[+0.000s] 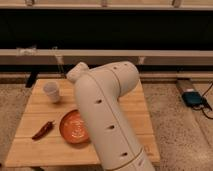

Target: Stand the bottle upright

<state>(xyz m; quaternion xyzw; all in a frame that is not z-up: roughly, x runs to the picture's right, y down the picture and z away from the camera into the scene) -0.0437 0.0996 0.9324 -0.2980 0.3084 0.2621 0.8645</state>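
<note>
Arm [107, 115] is the biggest thing in view: a fat white casing rising from bottom centre and bending left over the worktop [40, 150]. It blocks the whole middle and right-centre of the wood.

hand: hidden behind the arm's far end, over the back-middle of the worktop. Jaws spread wide. Can't tell whether anything sits between them.

Worktop is light wood slats on a speckled floor [175, 135]. Behind it is a pale horizontal ledge [150, 56] with dark panels above and below.

On the floor to the right, well clear of the worktop, is a blue box [191, 97] with a dark cable trailing off to the right.

On the worktop:
- orange bowl [71, 127], front-centre, right side cut off by the arm
- white cup [52, 91], upright, back-left, apart from the bowl
- red chili [43, 130], lying flat just left of the bowl, not touching it
- bottle [59, 64], a faint clear shape at the back-left edge behind the cup, just left of the arm's tip. It looks vertical, but it's too washed out to say for sure. Arm tip is near it; contact can't be made out.

The arm stands between the camera and the hand.
</note>
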